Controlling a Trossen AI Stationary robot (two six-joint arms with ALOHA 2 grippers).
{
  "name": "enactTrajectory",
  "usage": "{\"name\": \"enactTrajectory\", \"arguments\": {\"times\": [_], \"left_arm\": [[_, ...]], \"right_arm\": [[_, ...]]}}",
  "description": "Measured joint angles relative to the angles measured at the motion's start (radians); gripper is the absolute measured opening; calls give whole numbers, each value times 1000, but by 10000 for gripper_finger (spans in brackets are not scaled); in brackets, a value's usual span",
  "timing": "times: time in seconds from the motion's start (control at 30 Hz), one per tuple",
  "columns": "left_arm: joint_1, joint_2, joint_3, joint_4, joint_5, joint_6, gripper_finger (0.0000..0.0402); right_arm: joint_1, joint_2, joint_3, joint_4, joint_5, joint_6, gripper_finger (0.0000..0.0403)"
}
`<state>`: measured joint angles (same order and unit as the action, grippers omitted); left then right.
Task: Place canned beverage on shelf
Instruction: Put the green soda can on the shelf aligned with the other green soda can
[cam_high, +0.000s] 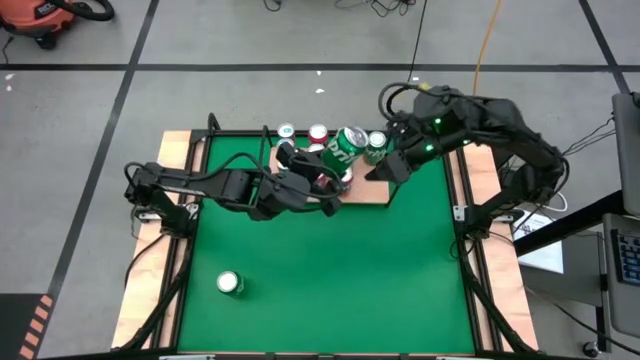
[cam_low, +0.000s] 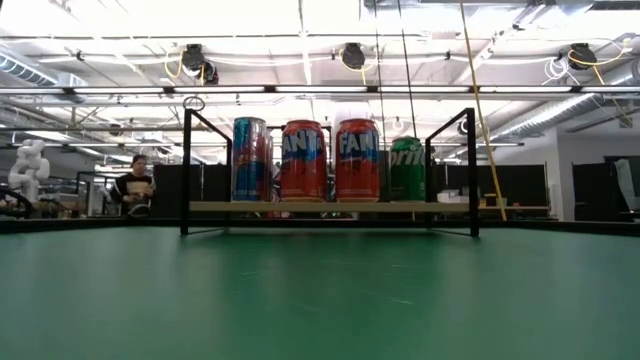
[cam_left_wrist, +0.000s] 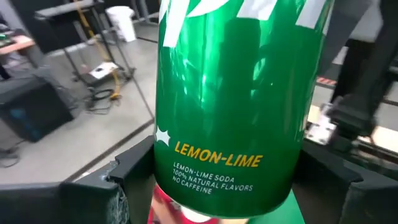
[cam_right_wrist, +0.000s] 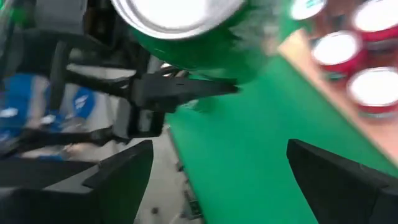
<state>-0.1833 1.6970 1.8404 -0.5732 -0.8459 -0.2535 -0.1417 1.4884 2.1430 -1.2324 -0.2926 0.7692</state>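
My left gripper (cam_high: 338, 166) reaches in from the table's left and is shut on a green lemon-lime can (cam_high: 349, 143), held tilted above the shelf (cam_high: 368, 188), a light-wood board with black rails at the mat's far middle. The can fills the left wrist view (cam_left_wrist: 239, 93). Its silver top shows in the right wrist view (cam_right_wrist: 177, 12). My right gripper (cam_high: 386, 170) is open and empty, just right of the held can over the shelf's right end. Several cans stand on the shelf: a blue one (cam_low: 250, 158), two red ones (cam_low: 303, 160) (cam_low: 357, 160) and a green one (cam_low: 407, 168). My left gripper pinches the green can's side wall (cam_left_wrist: 186, 186) between its two fingers (cam_left_wrist: 134, 171), low on the can level with the lemon-lime lettering. The fingers come from the table's left and lie across the can. The can is lifted clear of the shelf and tilted.
A lone can with a silver top (cam_high: 230, 283) stands on the green mat (cam_high: 330, 270) near the front left. The shelf's black rails (cam_low: 186, 170) rise at its sides. The mat's middle and right lie open in front of the shelf.
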Motion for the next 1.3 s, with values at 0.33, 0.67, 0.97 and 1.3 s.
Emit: {"name": "enactTrajectory", "arguments": {"times": [0.33, 0.67, 0.97, 1.3], "left_arm": [[8, 66, 2, 80, -45, 68, 283], [15, 142, 2, 127, -43, 103, 283], [28, 169, 1, 114, -29, 110, 283], [32, 176, 1, 114, -23, 106, 283]], "right_arm": [[-42, 78, 215, -139, 118, -155, 361], [-52, 111, 212, -236, 189, -373, 361], [-63, 162, 212, -291, 187, -499, 353], [-80, 184, 212, -282, 182, -539, 353]]}}
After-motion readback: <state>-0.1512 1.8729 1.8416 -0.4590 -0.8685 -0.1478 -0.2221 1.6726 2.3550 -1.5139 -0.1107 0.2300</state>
